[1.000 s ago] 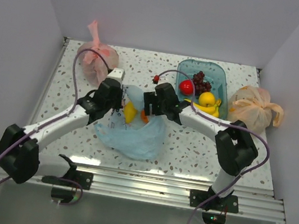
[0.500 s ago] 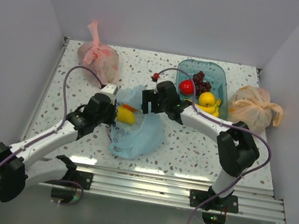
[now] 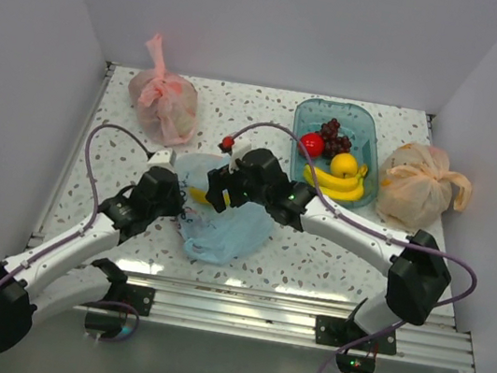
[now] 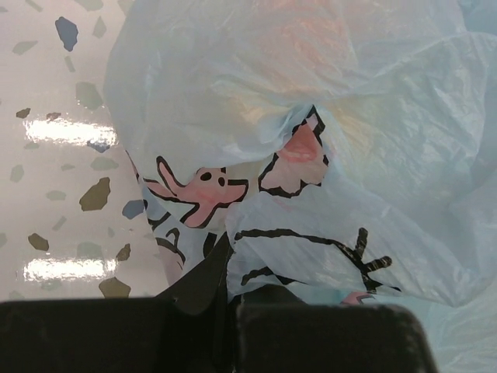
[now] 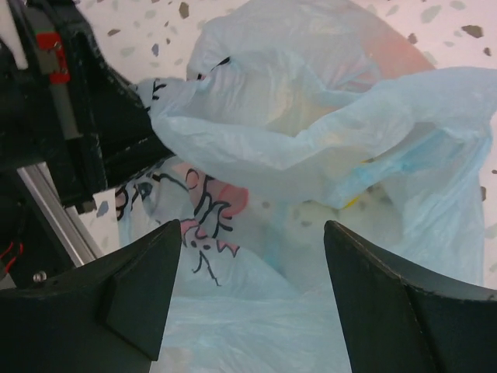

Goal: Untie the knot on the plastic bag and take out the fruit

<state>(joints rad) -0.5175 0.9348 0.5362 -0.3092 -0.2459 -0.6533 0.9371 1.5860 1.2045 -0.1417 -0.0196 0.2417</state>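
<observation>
The light blue plastic bag (image 3: pixel 228 226) lies crumpled at the table's middle, its mouth open towards the left. A yellow fruit (image 3: pixel 198 196) shows inside the mouth. My left gripper (image 3: pixel 178 202) is shut on the bag's printed edge (image 4: pixel 311 155), the film pinched between its jaws (image 4: pixel 225 299). My right gripper (image 3: pixel 217 189) is open and empty just above the bag's mouth; in the right wrist view its fingers (image 5: pixel 140 287) stand wide apart (image 5: pixel 252 260) over the bag (image 5: pixel 311 140). A red apple (image 3: pixel 310 144), grapes (image 3: pixel 334 136), bananas (image 3: pixel 334 183) and a yellow round fruit (image 3: pixel 344 164) lie in the teal tray (image 3: pixel 367 130).
A tied pink bag (image 3: pixel 162 102) sits at the back left. A tied orange bag (image 3: pixel 419 183) sits at the right beside the tray. The left arm (image 5: pixel 62 101) is close to the right gripper. White walls close in three sides.
My left gripper has pulled back towards the near left with the bag edge. My right gripper has moved left over the bag's mouth. The orange fruit seen earlier no longer shows.
</observation>
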